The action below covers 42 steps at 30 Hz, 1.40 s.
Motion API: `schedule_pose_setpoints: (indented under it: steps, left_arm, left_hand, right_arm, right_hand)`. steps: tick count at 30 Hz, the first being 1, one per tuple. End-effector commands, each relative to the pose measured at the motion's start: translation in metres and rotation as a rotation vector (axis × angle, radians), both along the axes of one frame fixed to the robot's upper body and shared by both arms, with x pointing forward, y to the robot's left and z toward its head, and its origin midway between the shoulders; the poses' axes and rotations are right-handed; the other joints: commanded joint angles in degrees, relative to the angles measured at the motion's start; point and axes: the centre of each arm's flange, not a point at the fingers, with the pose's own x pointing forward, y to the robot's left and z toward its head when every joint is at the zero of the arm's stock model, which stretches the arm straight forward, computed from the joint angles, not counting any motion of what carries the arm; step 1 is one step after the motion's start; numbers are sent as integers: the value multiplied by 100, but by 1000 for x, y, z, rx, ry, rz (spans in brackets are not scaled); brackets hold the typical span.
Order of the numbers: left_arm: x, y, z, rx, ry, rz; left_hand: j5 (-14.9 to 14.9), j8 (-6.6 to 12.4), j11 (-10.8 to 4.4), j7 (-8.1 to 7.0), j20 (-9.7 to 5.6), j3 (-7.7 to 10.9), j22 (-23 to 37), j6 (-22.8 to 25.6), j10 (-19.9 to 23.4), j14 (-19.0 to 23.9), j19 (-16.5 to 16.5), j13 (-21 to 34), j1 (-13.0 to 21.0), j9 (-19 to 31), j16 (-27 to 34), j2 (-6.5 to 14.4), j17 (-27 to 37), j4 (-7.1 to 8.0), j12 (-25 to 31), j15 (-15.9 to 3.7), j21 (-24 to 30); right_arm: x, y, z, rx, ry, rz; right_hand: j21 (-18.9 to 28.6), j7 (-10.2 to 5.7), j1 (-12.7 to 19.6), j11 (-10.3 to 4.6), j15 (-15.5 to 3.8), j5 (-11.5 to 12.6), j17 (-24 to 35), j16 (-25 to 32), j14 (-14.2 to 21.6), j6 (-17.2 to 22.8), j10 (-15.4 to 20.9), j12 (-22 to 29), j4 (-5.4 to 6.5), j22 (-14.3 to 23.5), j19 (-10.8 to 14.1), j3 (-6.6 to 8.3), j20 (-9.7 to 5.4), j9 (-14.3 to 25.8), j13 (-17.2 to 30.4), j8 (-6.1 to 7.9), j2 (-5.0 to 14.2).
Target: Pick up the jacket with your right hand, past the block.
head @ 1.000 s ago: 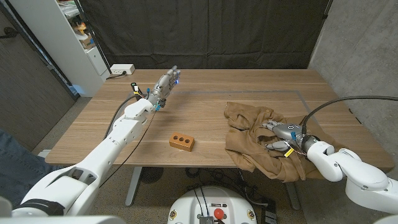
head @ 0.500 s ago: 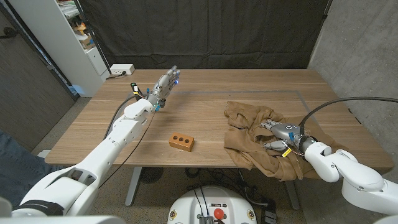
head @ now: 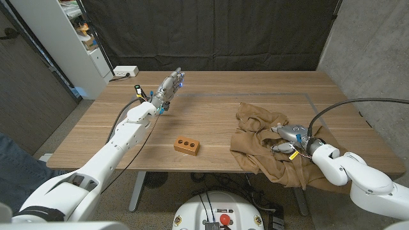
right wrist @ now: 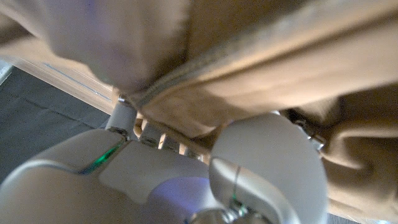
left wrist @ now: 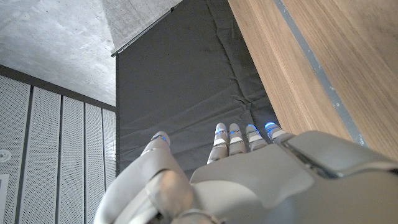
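Even indoor light, sharp from the head camera — soft and blurred at the right wrist.

The desk (head: 211, 115) is evenly lit with only faint shadows and a dark curtain behind it. In the right wrist view the tan jacket (right wrist: 261, 56) pressed against the right robot hand (right wrist: 186, 180) is out of focus — the left wrist view stays crisp, small blue lights glowing at the fingertips (left wrist: 268, 127).

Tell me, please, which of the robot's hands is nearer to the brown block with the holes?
Left, narrowly. The left hand hovers, fingers spread, beyond the block toward the table's far side. The right hand grips the jacket, off to the block's right.
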Motion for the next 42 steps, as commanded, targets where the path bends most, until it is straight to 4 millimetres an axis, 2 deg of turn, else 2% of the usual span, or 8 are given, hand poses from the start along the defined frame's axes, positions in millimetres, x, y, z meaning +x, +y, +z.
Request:
schedule_pose_setpoints:
  steps: [1,9,23,42]
  left_arm:
    - [-5,-3,-2,-13,-9,-5]
    - [-1,-2,-1,-19,-10,-13]
    - [1,0,0,-19,-9,-13]
    - [-3,0,4,-17,-17,-14]
  left_hand:
    - [-11,2,-34,-4,42,22,9,62,4,-57,-9,6,-4,33,15,18,18,-28,33,-20,37]
    - [-11,4,-31,-3,43,20,9,75,6,-56,-6,7,-9,34,15,20,18,-31,34,-19,38]
    - [-11,5,-29,4,51,19,9,88,5,-56,-4,7,-15,34,16,25,18,-35,33,-21,39]
    - [-11,4,-33,14,57,17,9,98,4,-59,-5,7,-21,34,15,31,18,-41,33,-25,38]
  right_arm:
    - [1,-25,15,93,-326,72]
    - [-9,-25,45,68,-415,93]
    - [-35,-14,87,55,-514,106]
    - [-58,-10,113,42,-574,113]
  right_hand:
    - [369,-360,3015,-518,-999,42,265,317,475,2036,474,305,-157,23,159,-55,-513,69,726,82,1580]
    - [518,-355,3085,-524,-1005,52,262,376,505,2064,473,408,-148,-5,135,-31,-513,-7,1033,58,1585]
    - [694,-322,3124,-498,-1000,46,268,489,596,2149,601,361,-140,-48,150,-34,-514,-78,1030,67,1555]
    - [854,-336,3098,-500,-995,36,259,530,616,2154,677,306,-105,-112,89,-31,-512,-109,1063,72,1555]
